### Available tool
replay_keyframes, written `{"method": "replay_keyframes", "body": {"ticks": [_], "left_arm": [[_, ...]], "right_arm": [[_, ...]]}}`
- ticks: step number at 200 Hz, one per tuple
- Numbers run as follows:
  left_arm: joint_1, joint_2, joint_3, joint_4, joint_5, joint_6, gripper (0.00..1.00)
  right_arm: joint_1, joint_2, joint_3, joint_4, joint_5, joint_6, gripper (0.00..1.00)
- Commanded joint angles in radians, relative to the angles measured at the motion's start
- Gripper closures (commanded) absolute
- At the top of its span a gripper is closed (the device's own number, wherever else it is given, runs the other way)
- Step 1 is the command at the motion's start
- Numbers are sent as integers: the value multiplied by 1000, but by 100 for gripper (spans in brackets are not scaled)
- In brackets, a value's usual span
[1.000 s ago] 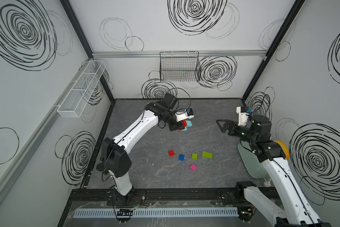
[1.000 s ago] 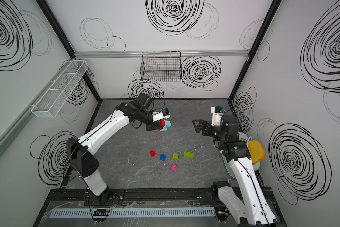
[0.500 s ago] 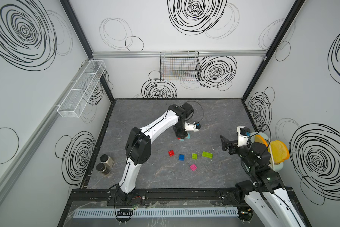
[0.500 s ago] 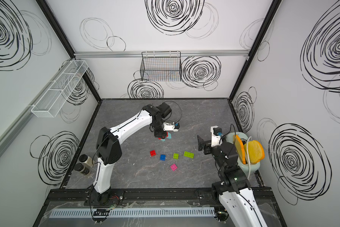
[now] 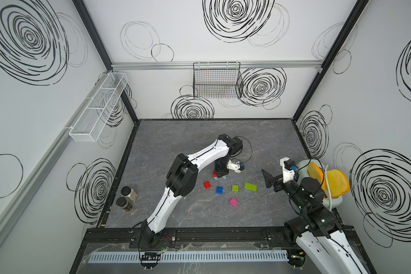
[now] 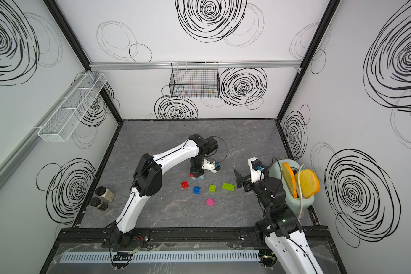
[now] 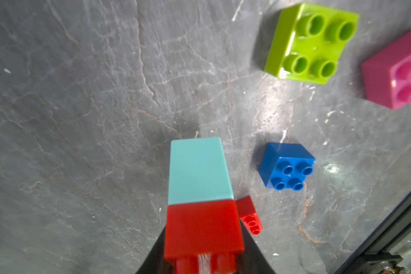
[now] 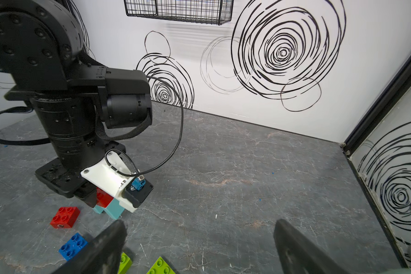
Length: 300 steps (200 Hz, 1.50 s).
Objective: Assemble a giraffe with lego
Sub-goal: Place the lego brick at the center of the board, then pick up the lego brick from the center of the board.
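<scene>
Left gripper (image 5: 219, 176) is clamping the giraffe (image 7: 199, 170) at the centre of the bench (image 5: 199, 137).
Right gripper (image 8: 199, 246) is gaping wide near the right edge; loose lego (image 5: 235, 188) is lying between, open bench stretching behind.

White scribble-swirled walls (image 5: 187, 28), grey marbled floor (image 5: 176, 137), black wire basket (image 5: 217, 81), white mesh shelf (image 5: 97, 109).

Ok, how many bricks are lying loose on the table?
5: red brick, blue brick, small lime brick and long lime brick in a row, pink brick nearer the front. The left gripper holds a joined red and light-blue stack; more may hide under it.
</scene>
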Motion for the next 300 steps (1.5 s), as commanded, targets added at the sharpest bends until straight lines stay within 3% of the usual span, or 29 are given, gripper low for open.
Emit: {"method": "replay_keyframes", "body": {"ticks": [1,23,41,75,104,108,155,187,241,281,300], "left_arm": [[1,36,45,-55,-35,21,81],[-3,63,55,-55,-63,17,77],[-3,74,56,-53,-67,17,68],[-3,70,88,-39,-73,0,31],[-2,5,104,-25,-59,12,13],[-1,-6,106,-25,-57,13,0],[102,-204,33,23,81,-13,2],[217,-468,-259,268,162,-64,2],[378,-847,-696,584,349,-187,2],[414,-1047,-960,773,448,-298,2],[449,-1105,-1050,818,562,-315,2]], "right_arm": [[-2,-10,-8,33,-18,-12,1],[-1,-10,-9,34,-25,-15,1],[-1,-7,-9,35,-38,-18,1],[-1,-7,-17,35,-93,-35,1],[13,25,-46,53,-170,-66,1],[19,31,-48,55,-178,-70,1],[77,130,-56,47,-249,-168,1],[113,218,-13,-4,-280,-254,1],[300,455,91,-165,-92,-519,1],[312,609,157,-180,-135,-501,0],[312,676,191,-179,-149,-506,5]]}}
